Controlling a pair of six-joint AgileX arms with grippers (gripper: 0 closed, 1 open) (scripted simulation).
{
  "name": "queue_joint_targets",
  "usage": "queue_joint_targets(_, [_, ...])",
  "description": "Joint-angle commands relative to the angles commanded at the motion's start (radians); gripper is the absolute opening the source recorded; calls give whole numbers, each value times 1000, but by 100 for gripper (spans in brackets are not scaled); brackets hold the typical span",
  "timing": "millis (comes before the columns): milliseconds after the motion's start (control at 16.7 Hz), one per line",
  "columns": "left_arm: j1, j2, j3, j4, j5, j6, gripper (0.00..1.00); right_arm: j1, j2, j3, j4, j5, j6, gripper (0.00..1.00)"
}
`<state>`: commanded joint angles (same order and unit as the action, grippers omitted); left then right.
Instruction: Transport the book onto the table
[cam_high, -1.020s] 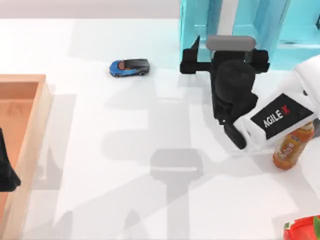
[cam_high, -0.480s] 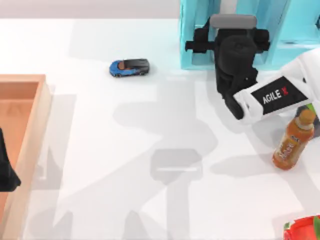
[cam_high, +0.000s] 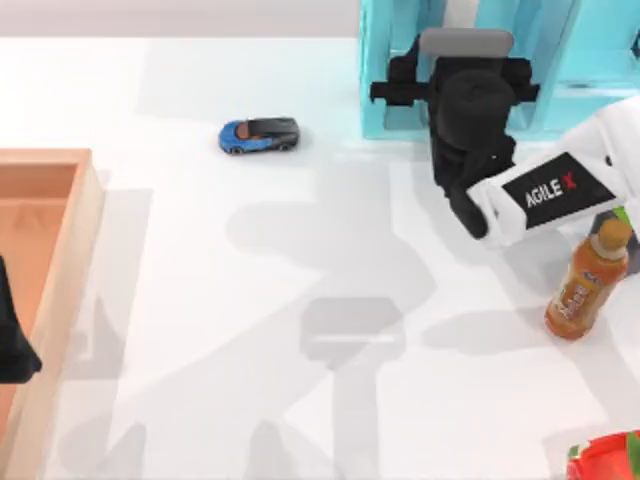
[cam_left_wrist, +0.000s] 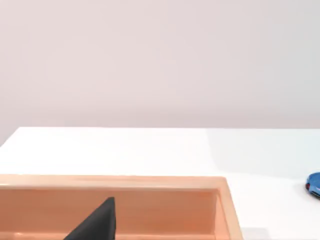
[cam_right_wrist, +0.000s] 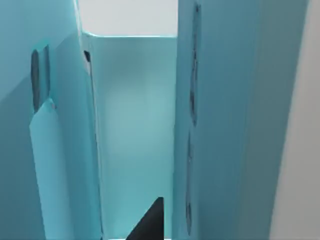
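My right gripper (cam_high: 460, 40) is pushed into the turquoise shelf unit (cam_high: 385, 70) at the back right of the white table (cam_high: 300, 240). Its black wrist covers the fingers from above. A pale strip between teal faces (cam_high: 455, 12), standing upright in the shelf just beyond the gripper, looks like the book's page edge. In the right wrist view one dark fingertip (cam_right_wrist: 150, 220) points into a narrow teal slot; I cannot tell book cover from shelf wall there. My left gripper (cam_high: 10, 340) is parked over the wooden tray (cam_high: 70, 250) at the left edge.
A small blue toy car (cam_high: 258, 135) sits at the back centre. An orange drink bottle (cam_high: 585, 290) lies close beside the right arm. A red object (cam_high: 605, 460) is at the front right corner. The tray's rim (cam_left_wrist: 150, 181) runs below the left gripper's finger (cam_left_wrist: 97, 222).
My right arm moved toward the back of the table, bringing its gripper into the shelf; over the last half second it has barely shifted. The left arm has stayed still.
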<state>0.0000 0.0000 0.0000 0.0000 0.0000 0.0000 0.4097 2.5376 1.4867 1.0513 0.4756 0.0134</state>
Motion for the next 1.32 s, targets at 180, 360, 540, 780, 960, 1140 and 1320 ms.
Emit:
queue_joint_targets(180, [0,0,0,0,0,0,100,0,0,0,0,0,0,47])
queue_joint_targets(360, [0,0,0,0,0,0,100,0,0,0,0,0,0,25])
queue_joint_targets(540, [0,0,0,0,0,0,100,0,0,0,0,0,0,2])
queue_joint_targets(780, [0,0,0,0,0,0,100,0,0,0,0,0,0,0])
queue_joint_targets(960, [0,0,0,0,0,0,100,0,0,0,0,0,0,0])
queue_joint_targets(1140, [0,0,0,0,0,0,100,2,-3,-3,-2,1,1,0])
queue_joint_targets(1320, [0,0,0,0,0,0,100,40,-68,-61,-53,22,-1,0])
